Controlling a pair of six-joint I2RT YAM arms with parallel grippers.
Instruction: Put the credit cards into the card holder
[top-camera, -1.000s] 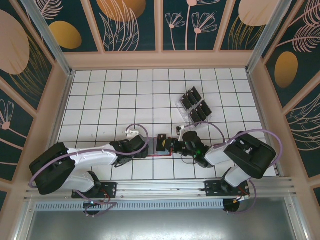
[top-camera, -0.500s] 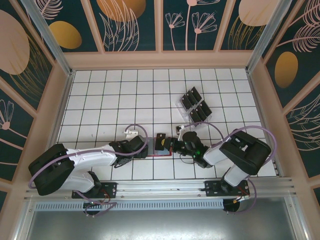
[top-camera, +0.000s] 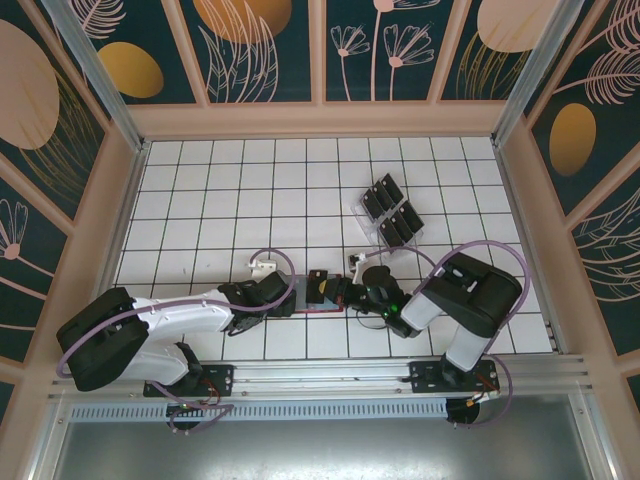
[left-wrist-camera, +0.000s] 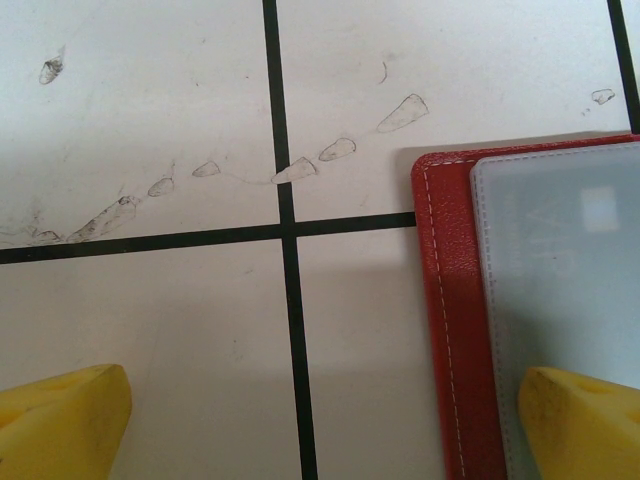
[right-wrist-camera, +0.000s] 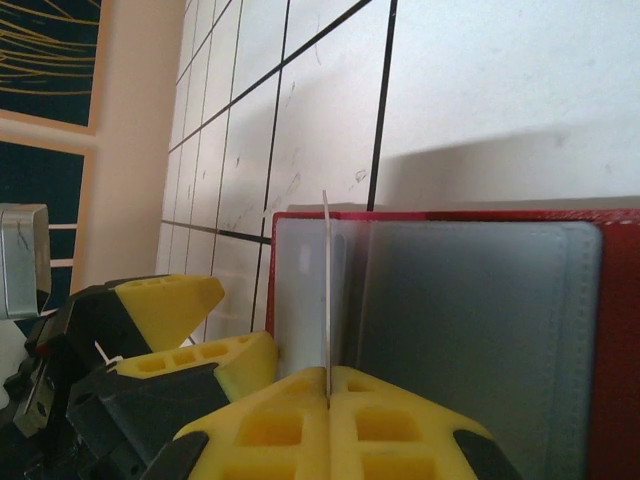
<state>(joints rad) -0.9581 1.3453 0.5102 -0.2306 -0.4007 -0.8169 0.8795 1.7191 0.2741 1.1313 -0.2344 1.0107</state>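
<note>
Insertion step: your right gripper (right-wrist-camera: 328, 395), clamped on an edge-on card (right-wrist-camera: 327, 290), meets the open wallet (right-wrist-camera: 470, 300), lower centre from above. Your left gripper (left-wrist-camera: 325, 405) gapes empty, one finger (left-wrist-camera: 580, 420) resting on it. Next, likely ease the card into a pocket.

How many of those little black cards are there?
About 7: one card pinched in the right gripper over the wallet, roughly six cards in the clear tray farther back; some may be hidden.

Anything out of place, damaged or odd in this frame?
Nothing serious. A curved trail of dark scuff marks dirties the table beside the open card holder, and the clear tray sits askew to the grid lines. The right gripper pinches a credit card edge-on at the holder.
</note>
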